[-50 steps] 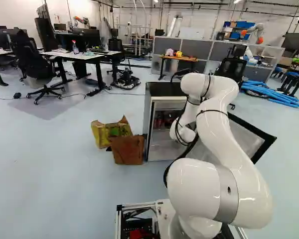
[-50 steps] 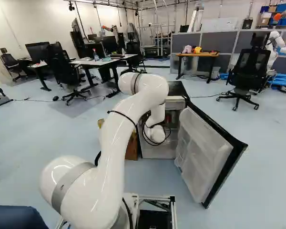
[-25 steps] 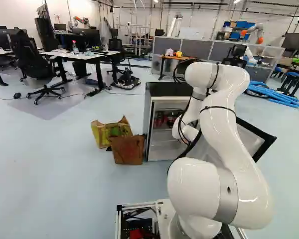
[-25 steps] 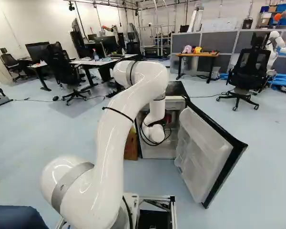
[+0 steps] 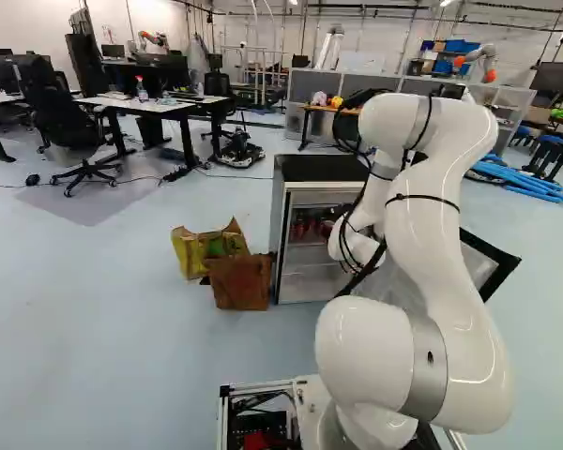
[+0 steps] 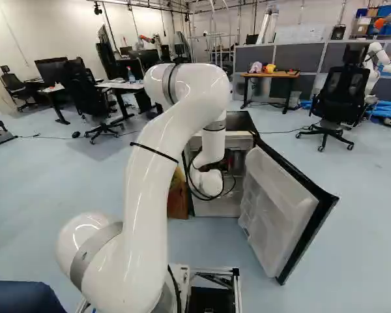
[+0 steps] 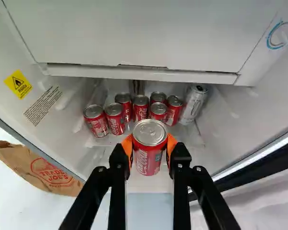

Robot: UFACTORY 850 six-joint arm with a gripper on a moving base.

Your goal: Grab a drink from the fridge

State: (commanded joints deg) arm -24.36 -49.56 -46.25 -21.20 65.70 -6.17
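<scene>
Pale floor point(image 5: 122, 356) | open fridge point(image 5: 310, 169) | claw point(image 7: 149, 145) clamped on red can point(image 7: 149, 160), between its pads point(image 7: 127, 145)

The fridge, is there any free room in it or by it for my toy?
Yes, on the floor: the bare patch between the brown bag and the robot's base. Inside the fridge it's crowded: the red cans and silver can bunch together behind the claw.
</scene>
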